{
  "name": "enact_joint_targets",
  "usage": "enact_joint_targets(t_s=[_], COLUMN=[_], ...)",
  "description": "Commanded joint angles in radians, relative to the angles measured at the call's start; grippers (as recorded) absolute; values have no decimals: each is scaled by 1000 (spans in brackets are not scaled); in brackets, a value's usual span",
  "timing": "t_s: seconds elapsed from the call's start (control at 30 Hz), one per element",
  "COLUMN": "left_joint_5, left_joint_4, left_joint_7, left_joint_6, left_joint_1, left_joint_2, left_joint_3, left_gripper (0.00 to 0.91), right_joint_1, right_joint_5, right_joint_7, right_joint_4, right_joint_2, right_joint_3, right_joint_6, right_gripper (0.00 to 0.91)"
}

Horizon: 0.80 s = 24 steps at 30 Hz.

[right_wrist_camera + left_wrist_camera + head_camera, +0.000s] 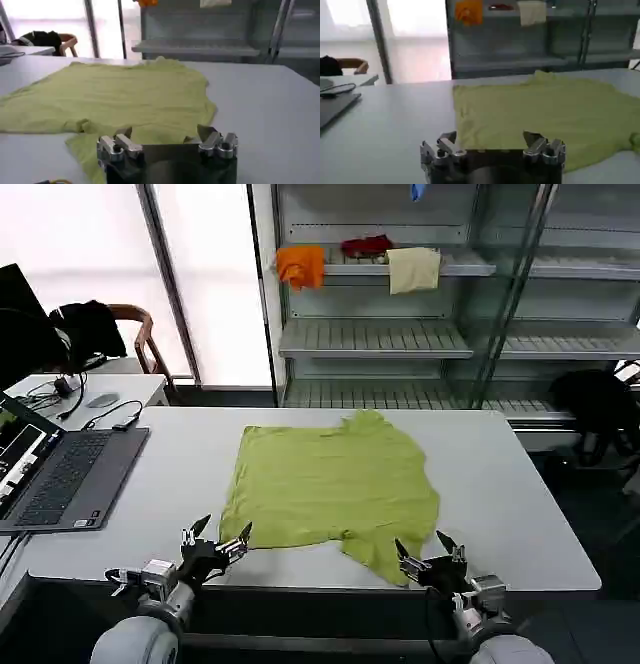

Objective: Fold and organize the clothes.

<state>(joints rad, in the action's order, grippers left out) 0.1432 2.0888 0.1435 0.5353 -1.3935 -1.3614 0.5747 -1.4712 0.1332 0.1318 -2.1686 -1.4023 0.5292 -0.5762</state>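
A white desk (500, 484) stands in front of a metal shelf unit (400, 334), and on the shelf lie an orange cloth (301, 264), a red cloth (367, 246) and a cream cloth (413, 269). The lime green T-shirt (330, 484) is spread flat on the middle of the desk, and one sleeve (375, 552) reaches toward the near edge on the right side. An open laptop (60, 474) sits on the left part of the desk, well apart from the T-shirt. The left gripper (215, 542) is at the near edge of the desk, just beside the near left corner of the T-shirt, with its jaws released and holding nothing. The right gripper (428, 552) is at the near edge too, just beside the sleeve, and its jaws are also spread apart and empty.
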Motion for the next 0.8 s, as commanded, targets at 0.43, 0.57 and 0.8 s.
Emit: enact_joint_targets(t_s=[0.43,0.57,0.8], left_joint_5=[-17,-18,-30], left_joint_4=[-34,-34,-34], left_joint_7=[-30,-30,-29], left_joint_6=[-22,-29,-36], left_joint_1=[-57,-67,-78], left_joint_2=[3,4,0], left_joint_3=[5,8,2], left_gripper=[453,60,20], right_joint_1=[-2,-3,-8], right_joint_5=[-27,-34,-38], right_joint_7=[13,16,18], right_joint_4=[49,53,50], right_joint_2=[-12,-13,-15], right_joint_3=[-35,-39,-40], right_joint_6=[8,13,17], right_gripper=[81,0,0])
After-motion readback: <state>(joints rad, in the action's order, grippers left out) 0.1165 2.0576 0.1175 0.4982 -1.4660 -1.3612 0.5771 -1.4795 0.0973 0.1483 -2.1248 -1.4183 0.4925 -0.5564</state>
